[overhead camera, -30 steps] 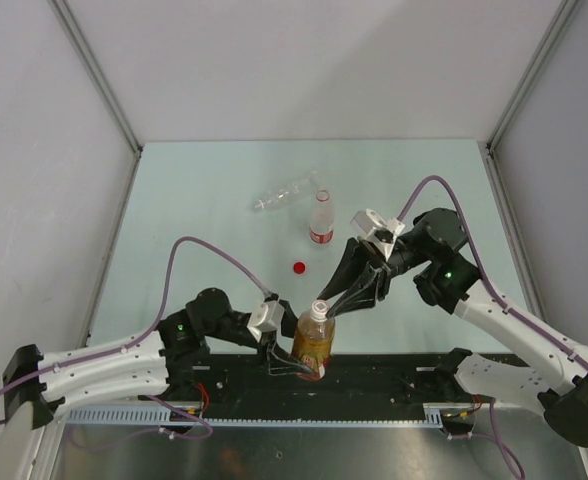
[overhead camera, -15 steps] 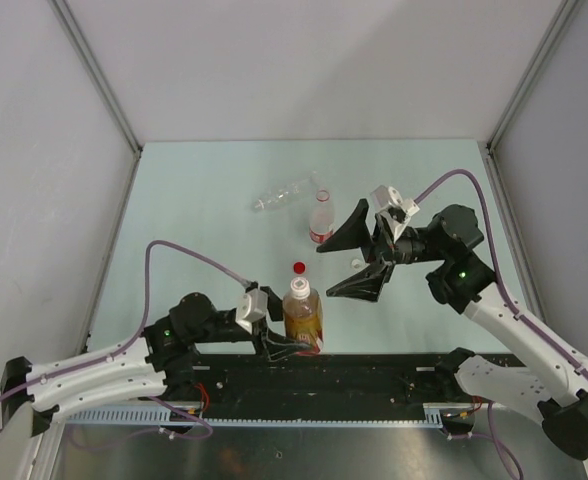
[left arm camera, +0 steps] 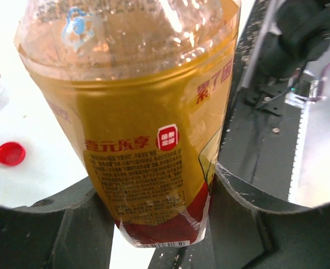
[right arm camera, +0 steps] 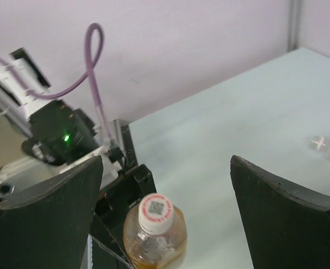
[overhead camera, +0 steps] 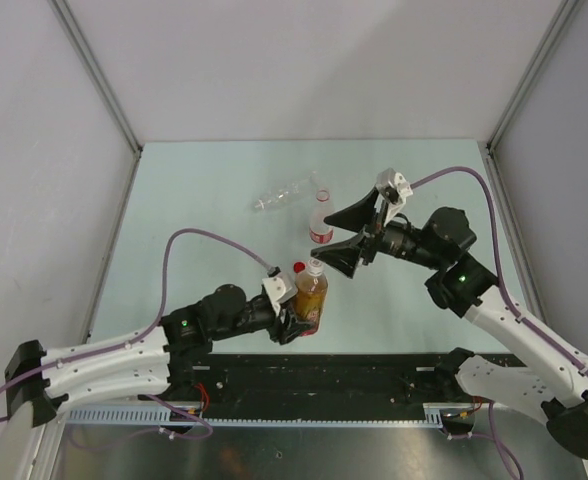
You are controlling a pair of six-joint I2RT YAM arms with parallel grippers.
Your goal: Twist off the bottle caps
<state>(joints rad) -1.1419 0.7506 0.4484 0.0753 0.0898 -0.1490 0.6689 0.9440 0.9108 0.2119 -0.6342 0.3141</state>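
Pale-green table [overhead camera: 204, 200] bears 1 red cap [overhead camera: 299, 267] near amber bottle [overhead camera: 310, 297].

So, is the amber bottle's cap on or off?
On. A white cap sits on the neck of the amber bottle; how tight, cannot tell.

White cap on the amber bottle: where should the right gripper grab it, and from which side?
Probably best to grip the white cap across its round side wall, coming in level from the right side. The amber bottle stands roughly upright, clamped low by the left gripper, so the cap faces up, and the open right gripper spreads wider than it.
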